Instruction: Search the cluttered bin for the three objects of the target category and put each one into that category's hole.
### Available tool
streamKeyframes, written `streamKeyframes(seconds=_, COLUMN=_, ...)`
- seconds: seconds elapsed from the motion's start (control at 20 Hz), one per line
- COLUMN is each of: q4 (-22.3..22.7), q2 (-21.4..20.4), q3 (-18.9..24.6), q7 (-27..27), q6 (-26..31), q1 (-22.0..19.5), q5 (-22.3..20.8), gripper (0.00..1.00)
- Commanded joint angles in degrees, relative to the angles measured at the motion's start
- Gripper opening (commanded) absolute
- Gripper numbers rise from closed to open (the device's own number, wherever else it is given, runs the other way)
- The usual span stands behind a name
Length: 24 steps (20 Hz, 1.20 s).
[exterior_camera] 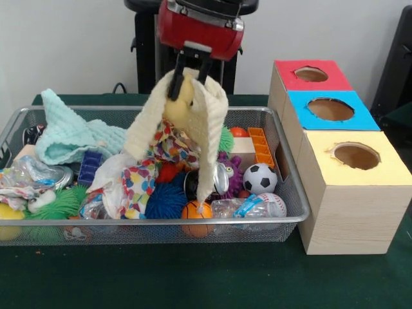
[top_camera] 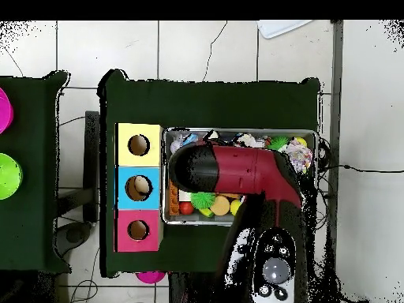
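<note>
Jaws point(exterior_camera: 190, 77): closed on a yellow toy draped with a cream cloth point(exterior_camera: 205, 129), which is held above the bin point(exterior_camera: 283, 161).

Cream cloth: soft, light and limp by its look; it is draped in two long tails to either side of the pinch, the lower ends trailing into the clutter. A patterned cloth point(exterior_camera: 145, 177) is seen hanging beneath it, possibly snagged; whether it is lifted too cannot be told.

Handling, as judged: best taken at a bunched fold; slippage and dragging of neighbours are the likely faults.

Bin: wire mesh, set on the green worktop point(exterior_camera: 193, 277), packed with balls, bottles, a mint cloth point(exterior_camera: 71, 136).

Boxes: red point(exterior_camera: 311, 75), blue point(exterior_camera: 331, 110), yellow point(exterior_camera: 356, 156), just beside the bin.

Overhead view: jaws hidden under the arm point(top_camera: 237, 170).
</note>
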Motion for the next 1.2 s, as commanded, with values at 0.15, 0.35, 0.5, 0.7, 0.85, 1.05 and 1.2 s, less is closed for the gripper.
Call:
streamKeyframes(seconds=0.15, q4=8.37, q2=7.66, q3=-7.63, q7=22.89, q6=-8.26, q1=7.39, q5=-0.14, gripper=0.0)
streamKeyframes(seconds=0.35, q4=8.09, q2=12.51, q3=-14.55, q7=29.42, q6=-12.6, q1=13.53, q5=2.19, gripper=0.0)
streamKeyframes(seconds=0.5, q4=8.1, q2=16.2, q3=-18.88, q7=34.04, q6=-16.38, q1=17.69, q5=3.63, gripper=0.0)
streamKeyframes(seconds=0.7, q4=9.15, q2=20.39, q3=-22.83, q7=39.8, q6=-22.96, q1=21.66, q5=6.22, gripper=0.0)
streamKeyframes(seconds=0.85, q4=11.28, q2=21.34, q3=-22.21, q7=41.5, q6=-28.77, q1=21.96, q5=7.23, gripper=0.0)
streamKeyframes(seconds=1.05, q4=13.37, q2=24.32, q3=-24.78, q7=45.08, q6=-36.93, q1=24.3, q5=8.86, gripper=0.0)
streamKeyframes(seconds=1.2, q4=14.24, q2=28.05, q3=-27.71, q7=47.73, q6=-40.87, q1=26.99, q5=12.66, gripper=0.0)
